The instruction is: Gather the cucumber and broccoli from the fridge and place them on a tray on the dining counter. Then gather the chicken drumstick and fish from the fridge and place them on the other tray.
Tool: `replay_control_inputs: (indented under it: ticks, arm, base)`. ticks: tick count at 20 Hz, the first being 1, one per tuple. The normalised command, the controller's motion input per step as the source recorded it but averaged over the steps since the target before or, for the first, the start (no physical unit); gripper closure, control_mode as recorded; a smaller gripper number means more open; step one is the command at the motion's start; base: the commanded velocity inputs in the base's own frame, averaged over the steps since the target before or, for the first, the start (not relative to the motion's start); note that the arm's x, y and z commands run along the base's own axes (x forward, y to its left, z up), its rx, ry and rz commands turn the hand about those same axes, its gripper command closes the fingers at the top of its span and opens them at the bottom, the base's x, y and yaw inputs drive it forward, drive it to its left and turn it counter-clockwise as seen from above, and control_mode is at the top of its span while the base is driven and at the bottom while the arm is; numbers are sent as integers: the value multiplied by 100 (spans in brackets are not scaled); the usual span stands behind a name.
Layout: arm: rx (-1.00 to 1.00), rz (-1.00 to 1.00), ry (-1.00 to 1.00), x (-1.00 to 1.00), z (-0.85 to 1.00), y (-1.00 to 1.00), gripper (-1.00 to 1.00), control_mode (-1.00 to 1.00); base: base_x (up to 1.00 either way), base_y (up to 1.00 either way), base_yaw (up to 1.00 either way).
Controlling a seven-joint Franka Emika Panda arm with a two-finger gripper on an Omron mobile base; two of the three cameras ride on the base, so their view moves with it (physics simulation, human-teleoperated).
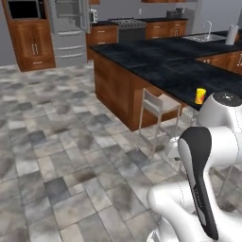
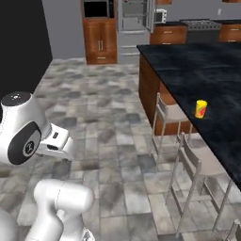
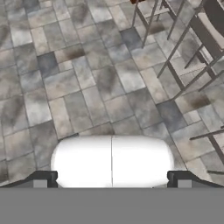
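The grey steel fridge (image 1: 69, 33) stands far off at the back wall, also in the right base view (image 2: 133, 28); its upper part looks open, with shelves showing. The black dining counter (image 1: 160, 66) runs along the right (image 2: 207, 70). In the hand view my gripper (image 3: 112, 180) points down at the tiled floor, its fingertips (image 3: 41, 179) pressed together and closed with nothing between them. The cucumber, broccoli, chicken drumstick, fish and trays are out of view.
A yellow can (image 1: 200, 96) stands near the counter's near edge (image 2: 201, 108). Grey metal stools (image 1: 158, 106) line the counter's side (image 2: 197, 164), and their legs (image 3: 175, 65) cross the hand view. Open tiled floor (image 1: 56, 142) stretches toward the fridge.
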Motion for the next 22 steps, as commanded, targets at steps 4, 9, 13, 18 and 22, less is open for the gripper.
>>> replay_control_inputs:
  ticks: [4,9,13,18,22]
  arm:
    - [0,0,0,0,0,0,-100,100]
    - [0,0,0,0,0,0,-100,100]
    - [0,0,0,0,0,0,-100,100]
    - [0,0,0,0,0,0,-100,100]
    - [0,0,0,0,0,0,-100,100]
  base:
    - [93,61,-22]
    - [83,87,-30]
    - [53,85,-22]
    - [4,6,2]
    - [2,4,0]
